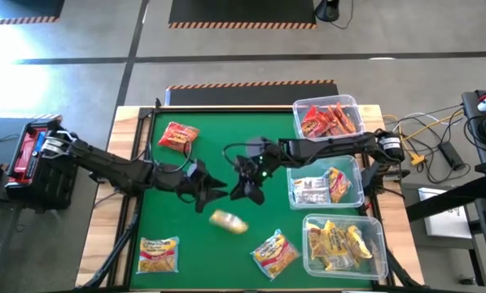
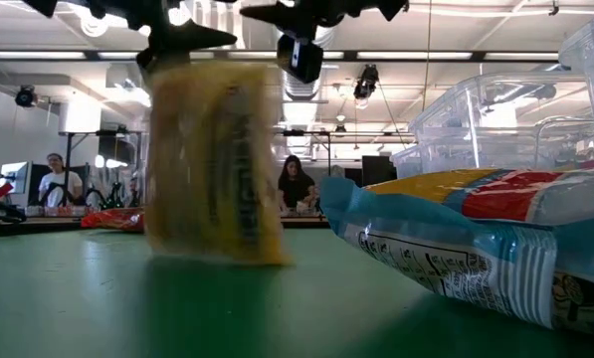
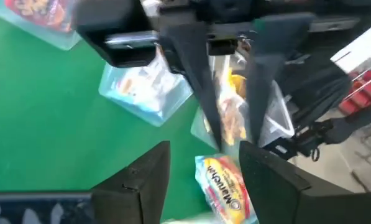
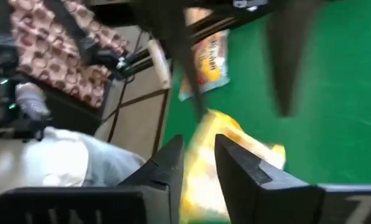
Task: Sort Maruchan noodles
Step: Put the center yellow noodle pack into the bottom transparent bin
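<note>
A yellow Maruchan noodle packet [image 1: 228, 220] shows blurred over the green table, near of both grippers and touching neither. In the low view this packet [image 2: 212, 164] stands on end and blurred under the dark grippers. My left gripper [image 1: 214, 195] is open at mid-table, its fingers [image 3: 141, 180] partly apart. My right gripper [image 1: 244, 191] faces it from the right, with a narrow gap between its fingers [image 4: 173, 162], and the yellow packet [image 4: 235, 146] lies blurred beyond them. Whether the packet's lower edge touches the table, I cannot tell.
Three clear bins stand along the right edge: one with red packets [image 1: 328, 118], one with white-blue packets [image 1: 324, 185], and one with yellow packets [image 1: 344, 242]. Loose packets lie at far left [image 1: 177, 136], near left [image 1: 159, 254] and near middle [image 1: 275, 252]. People sit in the room behind.
</note>
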You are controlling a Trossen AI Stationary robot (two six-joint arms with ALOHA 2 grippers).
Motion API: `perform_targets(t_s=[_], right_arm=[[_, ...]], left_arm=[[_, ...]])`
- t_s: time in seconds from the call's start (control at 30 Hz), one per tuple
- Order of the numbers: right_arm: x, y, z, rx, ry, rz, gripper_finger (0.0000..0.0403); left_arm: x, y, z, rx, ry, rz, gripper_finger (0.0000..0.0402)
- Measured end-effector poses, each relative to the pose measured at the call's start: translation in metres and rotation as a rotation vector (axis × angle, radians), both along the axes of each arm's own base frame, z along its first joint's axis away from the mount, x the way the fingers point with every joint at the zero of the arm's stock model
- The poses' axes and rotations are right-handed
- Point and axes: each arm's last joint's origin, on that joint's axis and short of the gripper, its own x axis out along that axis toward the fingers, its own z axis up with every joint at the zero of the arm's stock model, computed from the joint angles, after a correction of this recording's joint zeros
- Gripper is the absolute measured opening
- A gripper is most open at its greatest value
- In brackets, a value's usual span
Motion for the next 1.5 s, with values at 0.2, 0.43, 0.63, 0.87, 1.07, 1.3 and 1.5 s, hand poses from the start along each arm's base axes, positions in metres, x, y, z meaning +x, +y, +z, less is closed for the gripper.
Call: perform_targets(t_s=[0.2,0.43,0.63,0.87,1.07,1.3,1.5], right_arm=[[-0.002,0.000,-0.003,-0.004,0.042,-0.006,0.0043],[-0.005,0.004,-0.020,-0.009,0.204,-0.046,0.0046],[0.004,0.012,-0.043,0.005,0.277,-0.043,0.0086],[0.013,0.016,-0.063,0.039,0.302,0.022,0.0104],[0.025,0.025,-0.078,0.077,0.257,0.098,0.0092],[0.042,0.042,-0.099,0.111,0.181,0.142,0.0082],[0.053,0.058,-0.126,0.156,0.185,0.150,0.0082]], left_arm=[[-0.005,0.001,0.013,0.043,0.146,-0.012,0.0182],[-0.021,-0.007,-0.007,0.007,0.494,-0.042,0.0183],[-0.042,-0.024,-0.061,-0.252,0.704,-0.002,0.0183],[-0.060,-0.058,-0.086,-0.568,0.623,0.012,0.0183],[-0.071,-0.076,-0.093,-0.723,0.578,0.090,0.0183],[-0.063,-0.089,-0.102,-0.760,0.638,0.159,0.0183],[-0.048,-0.100,-0.115,-0.715,0.683,0.197,0.0183]])
